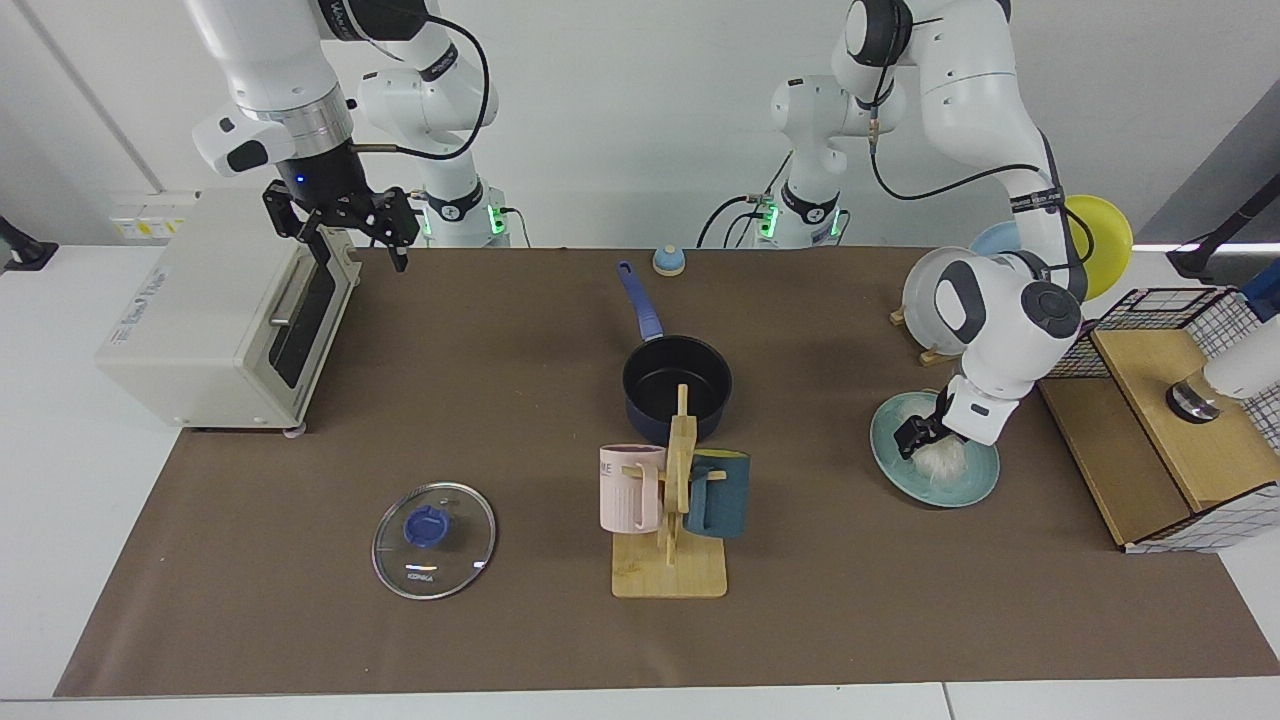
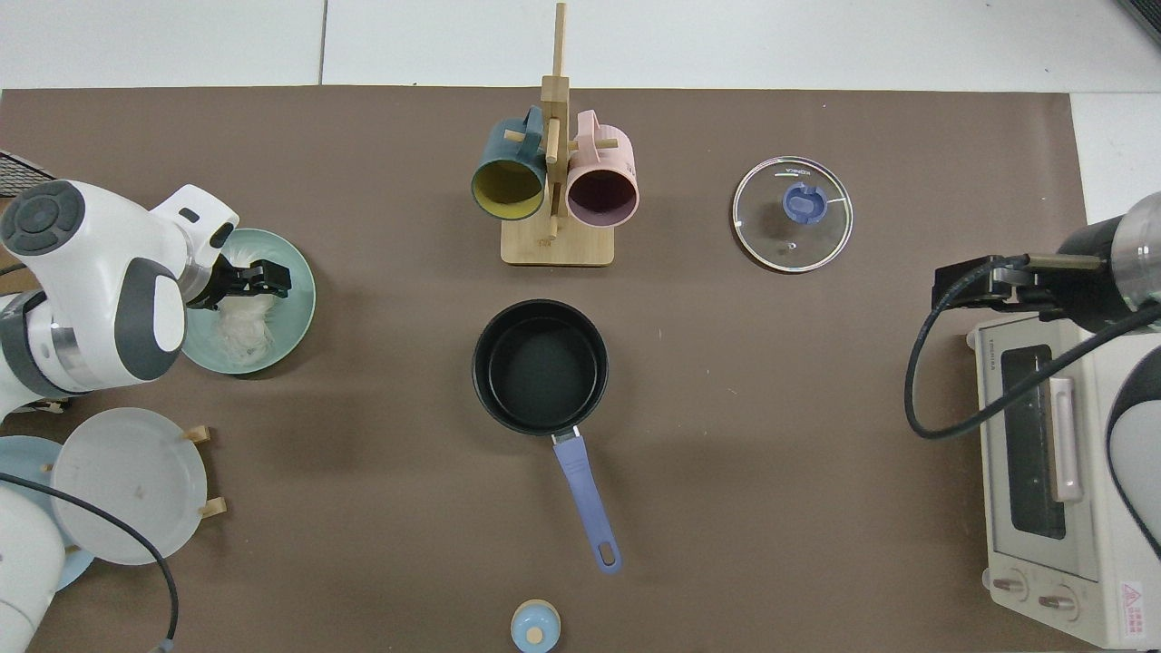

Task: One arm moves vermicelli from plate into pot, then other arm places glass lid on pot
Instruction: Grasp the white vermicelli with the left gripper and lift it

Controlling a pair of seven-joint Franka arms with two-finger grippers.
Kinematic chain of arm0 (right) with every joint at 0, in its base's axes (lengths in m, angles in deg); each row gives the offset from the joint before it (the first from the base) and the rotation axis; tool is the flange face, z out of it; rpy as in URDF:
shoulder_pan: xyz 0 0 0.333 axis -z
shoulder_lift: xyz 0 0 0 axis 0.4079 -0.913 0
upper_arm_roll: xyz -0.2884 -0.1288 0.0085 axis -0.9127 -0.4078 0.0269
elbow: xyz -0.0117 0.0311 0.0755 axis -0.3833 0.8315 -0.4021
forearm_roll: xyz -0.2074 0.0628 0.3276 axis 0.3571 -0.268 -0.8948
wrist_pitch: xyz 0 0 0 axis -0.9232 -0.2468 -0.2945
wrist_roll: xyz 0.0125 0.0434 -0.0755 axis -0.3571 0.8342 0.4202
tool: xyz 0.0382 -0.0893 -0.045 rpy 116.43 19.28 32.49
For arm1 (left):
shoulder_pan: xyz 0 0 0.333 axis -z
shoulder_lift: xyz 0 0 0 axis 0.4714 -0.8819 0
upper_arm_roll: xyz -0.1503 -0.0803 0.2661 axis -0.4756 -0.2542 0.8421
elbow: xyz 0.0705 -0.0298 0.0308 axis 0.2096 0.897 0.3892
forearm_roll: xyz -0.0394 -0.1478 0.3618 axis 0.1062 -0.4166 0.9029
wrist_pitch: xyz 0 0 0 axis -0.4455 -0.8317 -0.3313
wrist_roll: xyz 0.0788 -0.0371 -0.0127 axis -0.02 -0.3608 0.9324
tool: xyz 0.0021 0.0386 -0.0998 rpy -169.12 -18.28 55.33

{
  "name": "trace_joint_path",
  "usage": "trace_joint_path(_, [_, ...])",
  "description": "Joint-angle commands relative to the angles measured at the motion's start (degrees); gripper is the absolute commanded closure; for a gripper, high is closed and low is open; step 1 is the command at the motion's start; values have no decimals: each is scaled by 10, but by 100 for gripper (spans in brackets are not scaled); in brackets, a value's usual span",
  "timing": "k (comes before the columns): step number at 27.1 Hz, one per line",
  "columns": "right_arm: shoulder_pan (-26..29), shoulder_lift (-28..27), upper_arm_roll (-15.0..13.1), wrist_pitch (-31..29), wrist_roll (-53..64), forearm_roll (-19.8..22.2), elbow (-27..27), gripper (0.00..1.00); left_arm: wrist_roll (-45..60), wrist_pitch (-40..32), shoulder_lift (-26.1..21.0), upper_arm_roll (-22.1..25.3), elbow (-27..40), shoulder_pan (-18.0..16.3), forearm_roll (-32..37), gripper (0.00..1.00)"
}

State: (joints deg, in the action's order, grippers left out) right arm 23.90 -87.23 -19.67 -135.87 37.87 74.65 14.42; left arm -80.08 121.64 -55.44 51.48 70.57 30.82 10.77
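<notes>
The left gripper (image 1: 912, 437) was down over the plate (image 1: 975, 487), at the vermicelli (image 1: 940, 460), with the pot (image 1: 677, 385) well away toward the middle of the desk (image 1: 500, 620). In the top view the same gripper (image 2: 270, 280) sat over the middle of the noodle tangle (image 2: 243, 328), which lay wholly on the plate (image 2: 302, 299). Its fingers were parted, but I could not tell whether any strands lay between them.

The step in hand looked to be the pick-up of the vermicelli. A loose, springy tangle like that probably wants a bite through its thick middle rather than its fringe, so keeping the gripper over the heap's centre would likely hold more of it. The squeeze should be full, and the lift slow and straight up, so trailing strands clear the plate rim without dragging it. The carry to the pot should pass behind the mug rack (image 1: 672, 500), which stood just in front of the pot.

The pot (image 2: 541, 365) was empty, its handle pointing away from the rack. The glass lid (image 1: 434, 540) lay flat on the desk, far from the pot on the toaster oven's (image 1: 215, 310) side. The right gripper (image 1: 355, 222) waited above the oven, fingers spread and holding nothing.
</notes>
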Motion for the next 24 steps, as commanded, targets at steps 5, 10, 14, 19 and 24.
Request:
trace_joint_path(5, [13, 0, 6, -1, 15, -16, -1, 0, 4, -34, 8, 4, -7, 3, -7, 100])
trace_joint_path(10, [13, 0, 6, -1, 15, -16, -1, 0, 10, -92, -7, 4, -58, -3, -16, 100])
trace_joint_path(14, [12, 0, 5, -1, 15, -16, -1, 0, 12, -155, -5, 2, -110, -5, -17, 100])
trace_joint_path(19, [13, 0, 6, -1, 15, -16, -1, 0, 50, -232, 8, 2, -171, -6, -17, 100])
trace_joint_path(24, [13, 0, 6, -1, 15, -16, -1, 0, 108, -273, 71, -5, -172, 2, -34, 100])
